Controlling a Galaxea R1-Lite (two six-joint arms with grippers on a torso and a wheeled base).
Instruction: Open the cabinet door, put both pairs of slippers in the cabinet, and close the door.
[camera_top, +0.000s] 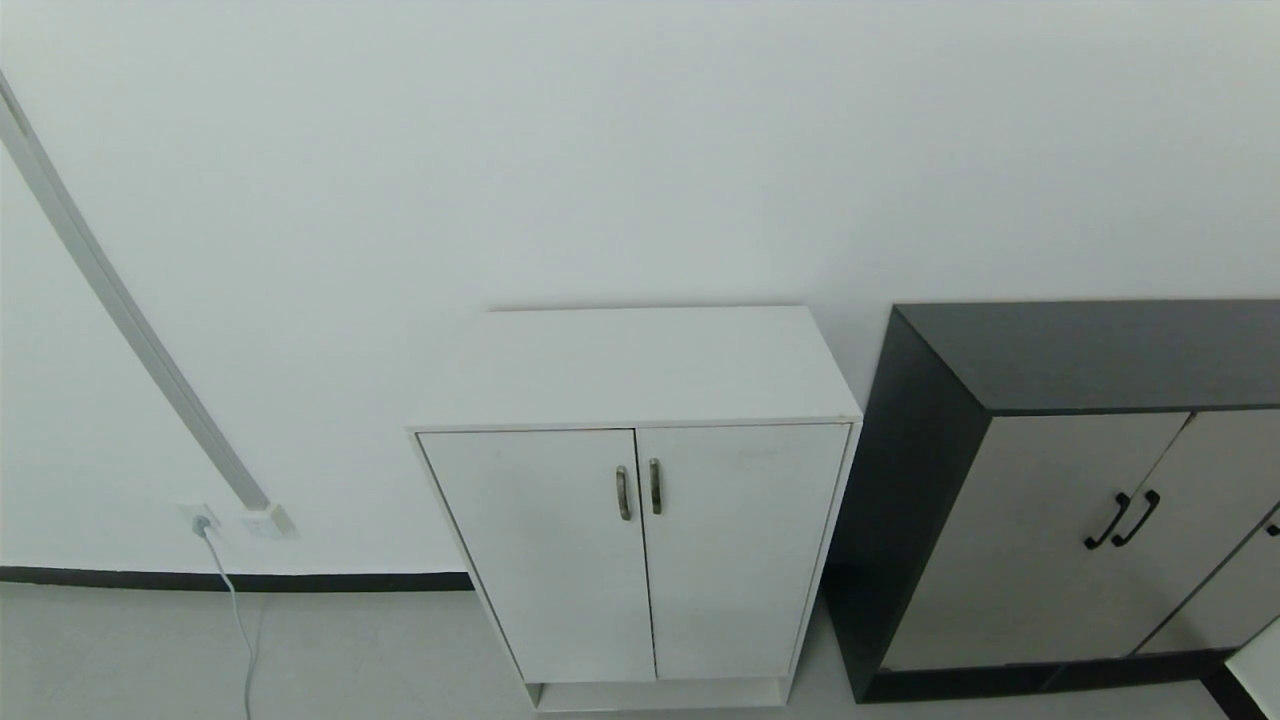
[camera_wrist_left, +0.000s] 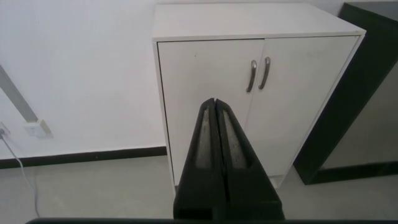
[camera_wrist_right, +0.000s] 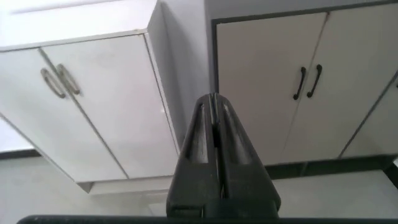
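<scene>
Plain office-type rm: bare white wall (camera_top: 640, 150), grey floor (camera_top: 110, 655), white cabinet (camera_top: 640, 370) beside dark cabinet (camera_top: 1080, 350) (both shut), wall socket (camera_top: 200, 520).

We are noting a pale grey floor (camera_top: 350, 650) meeting the white wall along a black skirting strip (camera_top: 200, 579). A white cabinet (camera_top: 640, 520) is standing on this floor with its back against the wall. Both doors (camera_top: 545, 550) are sitting shut, and the two handles are hanging side by side at the middle seam. Just beside it on the right, a dark cabinet (camera_top: 920, 480) with pale doors is resting on the same floor. Off to the left, well apart from the white cabinet, a grey cable (camera_top: 243, 640) is trailing from a wall socket down to the floor.
</scene>
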